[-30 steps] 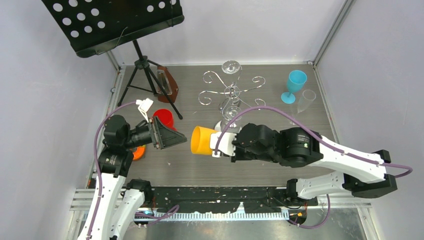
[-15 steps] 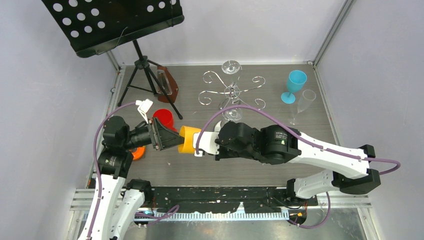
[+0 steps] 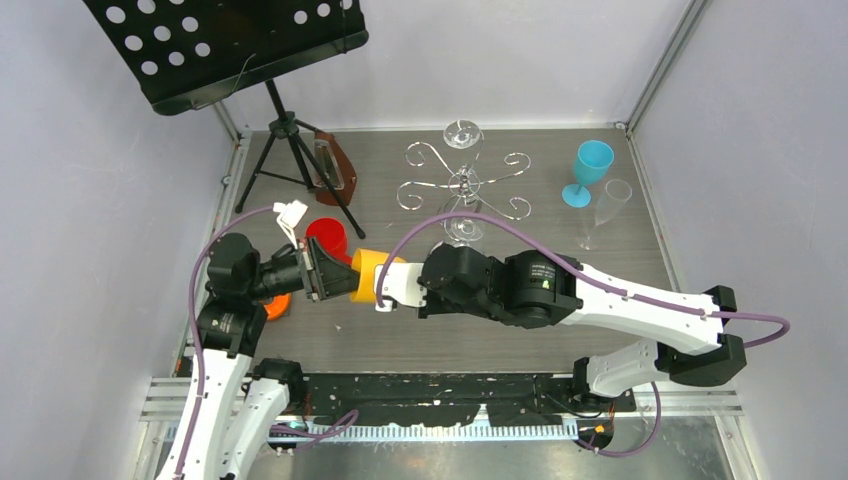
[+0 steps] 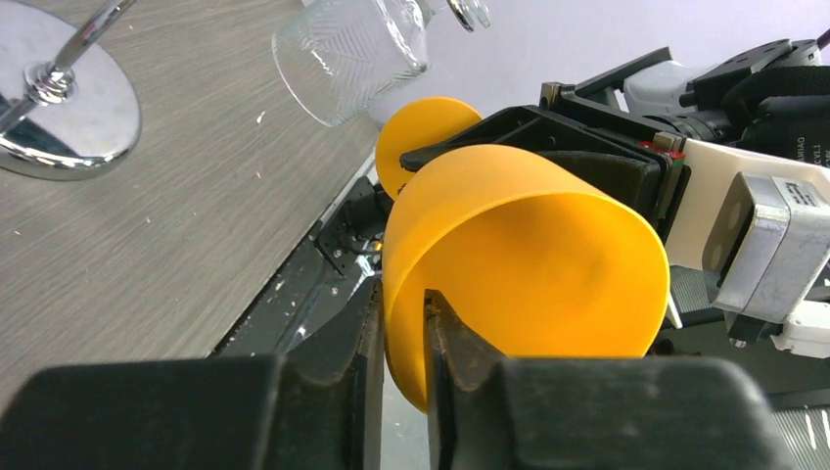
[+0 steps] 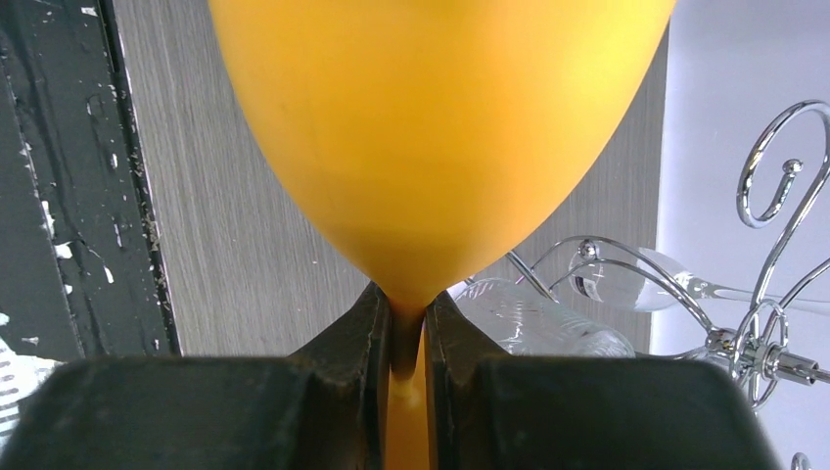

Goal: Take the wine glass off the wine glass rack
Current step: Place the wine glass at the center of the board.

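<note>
My right gripper is clamped on the stem of the yellow goblet, which lies horizontally, near-left of the wine glass rack. My left gripper is closed on the goblet's rim wall, one finger inside. The rack stands on the tabletop, and a clear wine glass hangs at its far side.

music stand cropped at top | wine glass rack cropped at right
</note>
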